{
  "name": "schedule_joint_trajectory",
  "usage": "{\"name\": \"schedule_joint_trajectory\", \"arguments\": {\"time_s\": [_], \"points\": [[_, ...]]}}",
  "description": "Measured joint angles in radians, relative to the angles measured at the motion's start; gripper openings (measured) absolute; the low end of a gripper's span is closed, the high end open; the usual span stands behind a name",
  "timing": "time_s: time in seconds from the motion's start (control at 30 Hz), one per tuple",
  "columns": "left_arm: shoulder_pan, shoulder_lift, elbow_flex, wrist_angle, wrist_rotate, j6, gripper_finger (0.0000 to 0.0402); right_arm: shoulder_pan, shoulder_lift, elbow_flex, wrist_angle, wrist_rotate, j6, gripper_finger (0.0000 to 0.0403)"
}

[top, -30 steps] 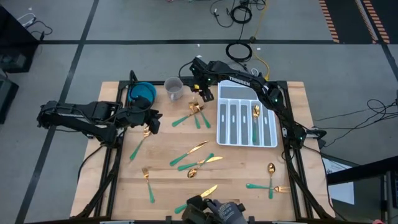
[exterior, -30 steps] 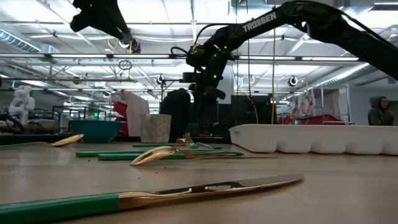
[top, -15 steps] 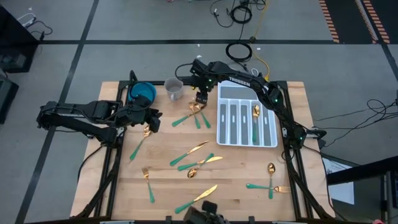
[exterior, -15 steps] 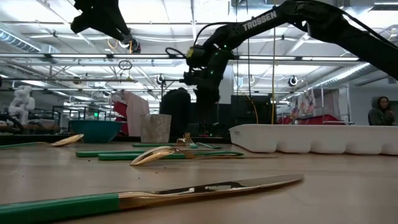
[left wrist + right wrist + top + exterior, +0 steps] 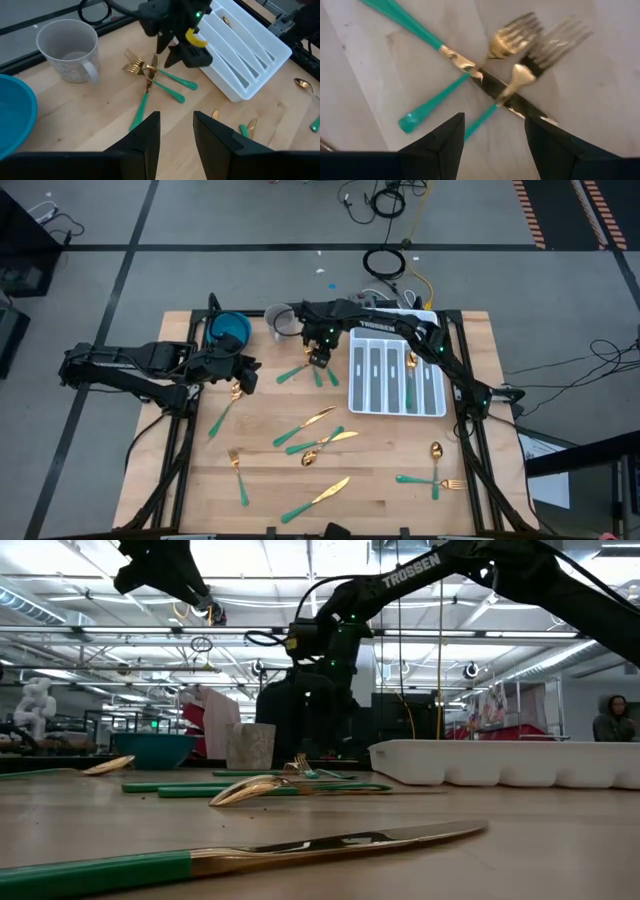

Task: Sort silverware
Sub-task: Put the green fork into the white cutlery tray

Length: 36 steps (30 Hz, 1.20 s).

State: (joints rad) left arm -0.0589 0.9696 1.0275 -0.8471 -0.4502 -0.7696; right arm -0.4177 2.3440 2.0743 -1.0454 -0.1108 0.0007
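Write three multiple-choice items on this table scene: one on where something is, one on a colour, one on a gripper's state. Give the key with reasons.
1. Where does the right gripper hover?
A. over the crossed forks pile beside the white tray
B. over the blue bowl
C. at the table's near edge

2. What colour are the silverware handles?
A. red
B. teal-green
C. black

3. How are the right gripper's fingers?
A. shut on a fork
B. shut on the cup
C. open, holding nothing

Key: 1 A, the high view puts it above the pile left of the tray. 2 B, every handle is teal-green. 3 C, its wrist view shows parted fingers above the forks.
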Motion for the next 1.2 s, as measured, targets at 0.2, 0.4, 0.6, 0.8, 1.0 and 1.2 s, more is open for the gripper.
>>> {"name": "schedule_joint_trajectory", "arguments": {"time_s": [0.2, 0.4, 0.6, 0.8, 1.0, 1.2], "points": [[0.0, 0.0, 0.0, 0.0, 0.01, 0.0, 0.0123, 0.0, 0.0, -0.042, 0.031, 0.062, 0.049, 0.0199], [0.0, 0.0, 0.0, 0.0, 0.013, 0.01, 0.0123, -0.004, 0.0, -0.076, 0.04, 0.056, 0.089, 0.0199], [0.0, 0.0, 0.0, 0.0, 0.016, 0.018, 0.0123, 0.024, 0.0, -0.082, 0.061, 0.053, 0.096, 0.0199], [0.0, 0.0, 0.0, 0.0, 0.016, 0.018, 0.0123, 0.027, 0.007, -0.082, 0.079, 0.066, 0.113, 0.0199], [0.0, 0.0, 0.0, 0.0, 0.028, 0.018, 0.0123, 0.027, 0.013, -0.098, 0.1, 0.082, 0.118, 0.0199], [0.0, 0.0, 0.0, 0.0, 0.028, 0.019, 0.0123, 0.027, 0.013, -0.099, 0.097, 0.106, 0.112, 0.0199]]}}
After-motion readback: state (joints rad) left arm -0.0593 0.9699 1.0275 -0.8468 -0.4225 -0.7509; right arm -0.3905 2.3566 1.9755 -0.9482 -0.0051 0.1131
